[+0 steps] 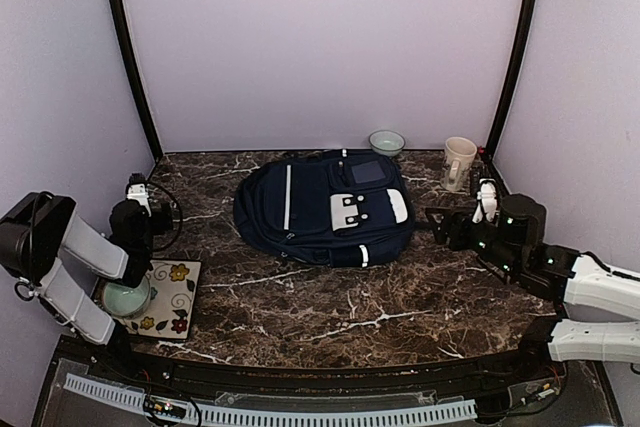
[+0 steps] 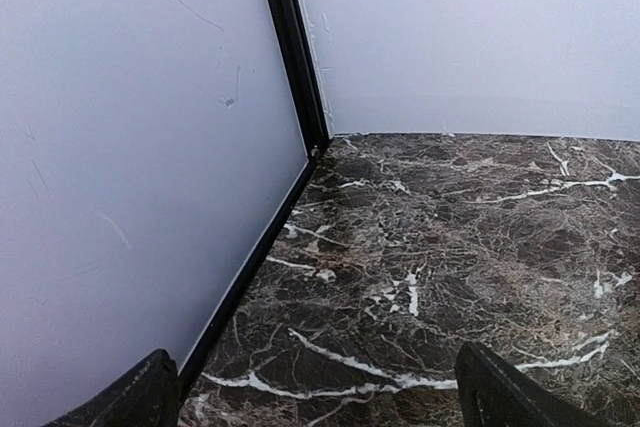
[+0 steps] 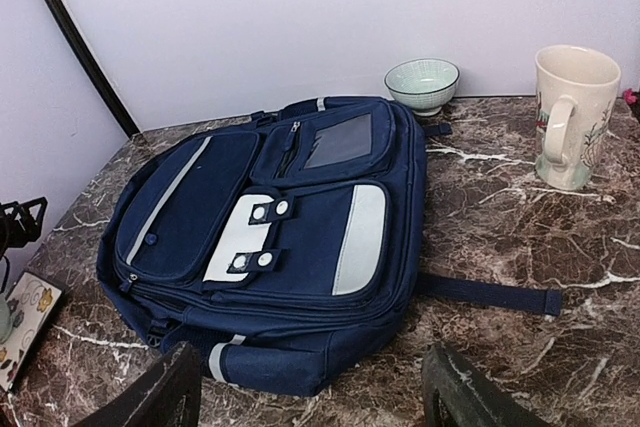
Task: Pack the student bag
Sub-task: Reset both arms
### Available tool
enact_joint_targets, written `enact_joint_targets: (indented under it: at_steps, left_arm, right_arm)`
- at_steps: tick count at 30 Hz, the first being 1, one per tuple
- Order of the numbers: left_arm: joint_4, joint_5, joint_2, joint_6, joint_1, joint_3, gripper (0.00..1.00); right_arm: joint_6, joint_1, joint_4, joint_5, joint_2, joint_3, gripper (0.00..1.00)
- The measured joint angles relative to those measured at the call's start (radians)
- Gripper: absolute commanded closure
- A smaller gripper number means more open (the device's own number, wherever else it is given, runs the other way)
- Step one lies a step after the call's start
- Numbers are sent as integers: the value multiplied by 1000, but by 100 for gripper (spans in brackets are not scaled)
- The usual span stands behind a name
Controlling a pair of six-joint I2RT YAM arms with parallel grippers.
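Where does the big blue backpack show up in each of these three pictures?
Top external: the student bag lies flat at centre.
Left wrist: not in it; only marble table and wall show.
Right wrist: it fills the middle and left.
Shared landmark: the green bowl by the bag's far corner, in top and right wrist views.

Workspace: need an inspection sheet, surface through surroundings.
Surface: dark marble table, no spills seen.
Job's things: student bag lies flat, front up, back centre; front pockets look shut.
Clutter: green bowl just behind the bag, cream mug upright farther right; pale green dish on a floral tile near left, partly hidden by the left arm.
Grippers: left gripper open, empty, facing the left wall corner; right gripper open, empty, facing the bag.
Cables: black cable looped at the left wrist.
Surroundings: lilac walls, black corner posts.
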Motion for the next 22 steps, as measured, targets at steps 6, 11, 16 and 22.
enact_joint_targets:
  at_steps: [6,11,16,22]
  left_arm:
    - [-13,85,0,-42,31,11,4]
    - [-12,111,0,-44,34,11,5]
    - [0,133,1,-45,35,10,6]
    - [82,166,40,-46,39,-32,5]
  right_arm:
    - [24,0,-11,-40,-11,-27,22]
    - [41,-3,-18,-74,-29,-46,16]
    - [45,-3,-23,-126,-99,-80,10]
    - [50,-3,-39,-162,-256,-127,0]
